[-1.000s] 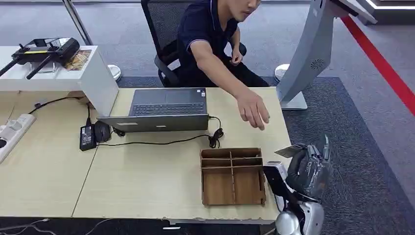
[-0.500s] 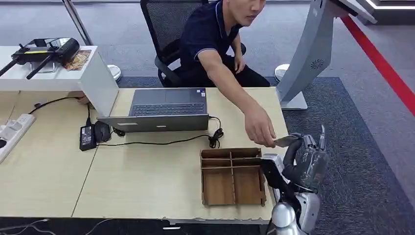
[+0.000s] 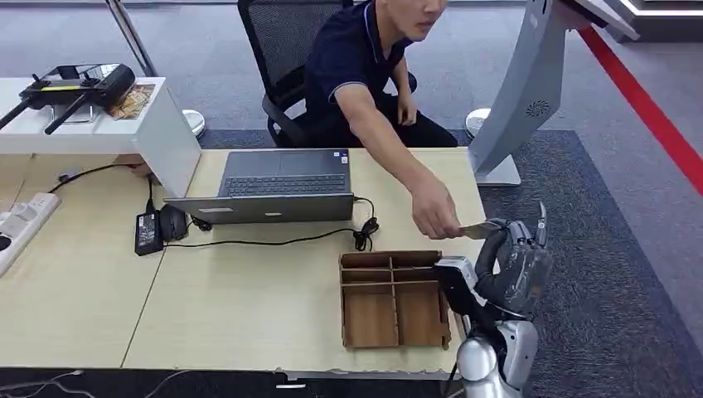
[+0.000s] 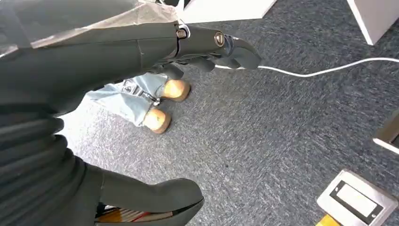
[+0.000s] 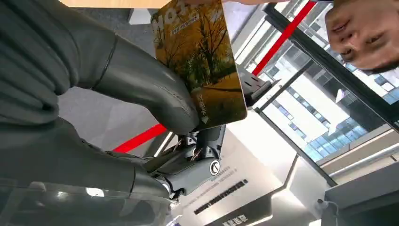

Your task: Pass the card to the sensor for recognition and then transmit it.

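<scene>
One card (image 3: 481,229), one laptop (image 3: 278,186), one wooden tray (image 3: 393,298), one office chair (image 3: 278,50), one power strip (image 3: 23,222), two people (image 3: 365,75).

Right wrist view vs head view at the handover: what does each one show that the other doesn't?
Right wrist alone: the card's printed face, autumn trees, pressed under the thumb. Head alone: the person's hand on the card's far end, plus the wooden tray and laptop on the desk. Both: the right hand holding the card.

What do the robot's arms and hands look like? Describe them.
The right arm is silver with black sections. The right hand has a grey ribbed cover, a thick grey thumb and darker fingers with metal pivots. The left hand is likewise dark grey.
</scene>
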`<state>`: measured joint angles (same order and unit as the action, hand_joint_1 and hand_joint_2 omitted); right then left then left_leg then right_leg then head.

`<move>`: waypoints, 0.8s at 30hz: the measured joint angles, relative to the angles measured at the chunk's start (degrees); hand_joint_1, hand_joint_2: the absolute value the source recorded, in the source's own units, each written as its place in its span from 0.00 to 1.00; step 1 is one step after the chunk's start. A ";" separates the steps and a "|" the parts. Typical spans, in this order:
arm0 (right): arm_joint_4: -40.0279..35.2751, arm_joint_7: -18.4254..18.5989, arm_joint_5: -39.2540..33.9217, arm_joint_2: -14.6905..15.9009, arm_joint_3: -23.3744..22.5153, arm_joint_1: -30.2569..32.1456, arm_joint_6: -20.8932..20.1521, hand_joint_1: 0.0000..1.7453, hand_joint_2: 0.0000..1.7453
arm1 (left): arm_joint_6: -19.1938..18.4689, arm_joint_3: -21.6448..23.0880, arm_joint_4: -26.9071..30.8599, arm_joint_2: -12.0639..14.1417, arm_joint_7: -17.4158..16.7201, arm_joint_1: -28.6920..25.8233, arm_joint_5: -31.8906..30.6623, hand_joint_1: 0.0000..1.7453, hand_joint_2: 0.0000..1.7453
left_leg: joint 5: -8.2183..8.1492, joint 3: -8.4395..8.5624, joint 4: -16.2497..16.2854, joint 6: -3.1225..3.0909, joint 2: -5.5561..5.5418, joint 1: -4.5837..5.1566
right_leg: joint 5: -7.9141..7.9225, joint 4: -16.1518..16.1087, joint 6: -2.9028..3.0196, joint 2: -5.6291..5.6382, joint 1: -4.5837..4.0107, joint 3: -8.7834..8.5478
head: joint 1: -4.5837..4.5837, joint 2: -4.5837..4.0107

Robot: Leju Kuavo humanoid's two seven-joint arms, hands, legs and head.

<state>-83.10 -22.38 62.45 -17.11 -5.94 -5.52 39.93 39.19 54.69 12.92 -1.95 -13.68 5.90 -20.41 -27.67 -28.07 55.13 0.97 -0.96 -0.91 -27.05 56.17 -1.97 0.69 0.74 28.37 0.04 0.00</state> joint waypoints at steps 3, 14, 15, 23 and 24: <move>-0.11 0.00 -0.20 0.02 0.09 0.01 0.00 0.00 1.00 | 0.00 0.00 0.00 0.00 0.00 -0.01 -0.02 0.00 1.00 | 0.00 0.00 0.00 0.00 0.00 0.00 | 0.00 0.00 0.00 0.00 0.00 0.00 | 0.00 0.00; -0.09 0.00 0.06 0.00 0.26 -0.08 0.00 0.00 1.00 | -0.11 0.02 0.00 0.00 0.00 0.00 -1.18 0.00 1.00 | 0.00 0.00 0.00 0.00 0.00 0.00 | 0.00 0.00 0.00 0.00 0.00 0.00 | 0.00 0.00; -0.09 0.00 0.11 0.00 0.26 -0.08 0.00 0.00 1.00 | -0.11 0.02 0.00 0.00 0.00 0.00 -1.18 0.00 1.00 | 0.00 0.00 0.00 0.00 0.00 0.00 | 0.00 0.00 0.00 0.00 0.00 0.00 | 0.00 0.00; -0.02 0.46 -0.63 0.04 0.48 -0.07 -0.02 0.00 1.00 | -0.11 0.00 0.00 0.00 0.02 0.00 -0.81 0.00 1.00 | 0.00 0.00 0.00 0.00 0.00 0.00 | 0.00 0.00 0.00 0.00 0.00 0.01 | 0.00 0.00; 0.04 1.07 -0.70 0.09 0.57 -0.08 -0.02 0.00 1.00 | -0.11 0.00 0.00 0.00 0.02 0.00 -0.72 0.00 1.00 | 0.00 0.01 0.00 0.00 0.01 0.00 | 0.00 0.00 0.00 0.00 0.00 0.01 | 0.00 0.00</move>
<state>-83.06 -21.31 61.75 -17.03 -5.38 -5.60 39.91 39.08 54.69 12.92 -1.95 -13.66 5.90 -21.14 -27.67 -28.06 55.13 0.97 -0.96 -0.91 -27.05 56.16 -1.97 0.69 0.74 28.38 0.04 0.00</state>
